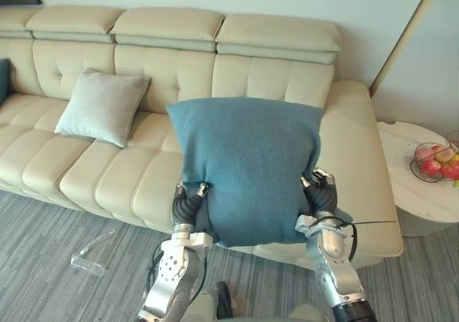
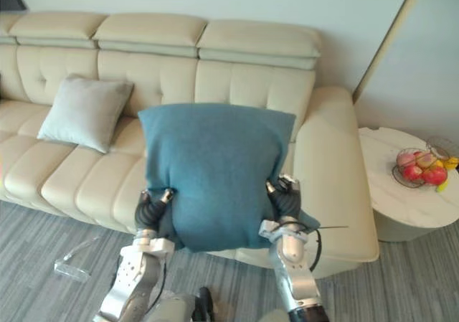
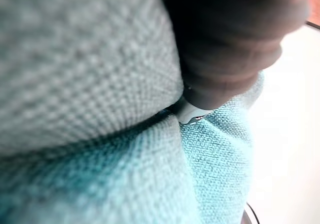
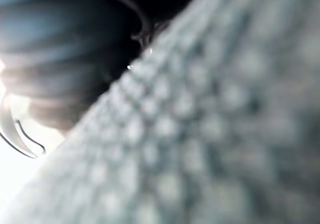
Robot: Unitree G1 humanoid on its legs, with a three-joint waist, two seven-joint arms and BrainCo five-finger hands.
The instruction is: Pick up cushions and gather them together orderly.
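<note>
Right in the middle of the head view, a big teal cushion [image 1: 247,168] is hanging upright in the air in front of the cream sofa [image 1: 86,171], squeezed between both hands. The left hand [image 1: 188,207] is pressing in on its lower corner at about 7 o'clock, and the right hand [image 1: 320,193] is doing the same at about 4 o'clock. The fabric is bulging around both of them and the bottom edge is bunching up a bit between them.

Both hands are closed on the cushion. The wrist views are each just showing woven teal fabric pushed right up against the dark ribbed cover.

Over at 10 o'clock from the teal one, a light grey cushion [image 1: 102,105] is sitting on the sofa seat and leaning back against the backrest, well apart from the teal cushion.

Off at 3 o'clock, a round white table [image 1: 412,193] is standing just beside the sofa arm, and a wire basket [image 1: 436,166] with red fruit in it is sitting on top.

Down at 8 o'clock, a small clear plastic thing [image 1: 90,261] is lying on the grey carpet floor [image 1: 43,229] in front of the sofa.
</note>
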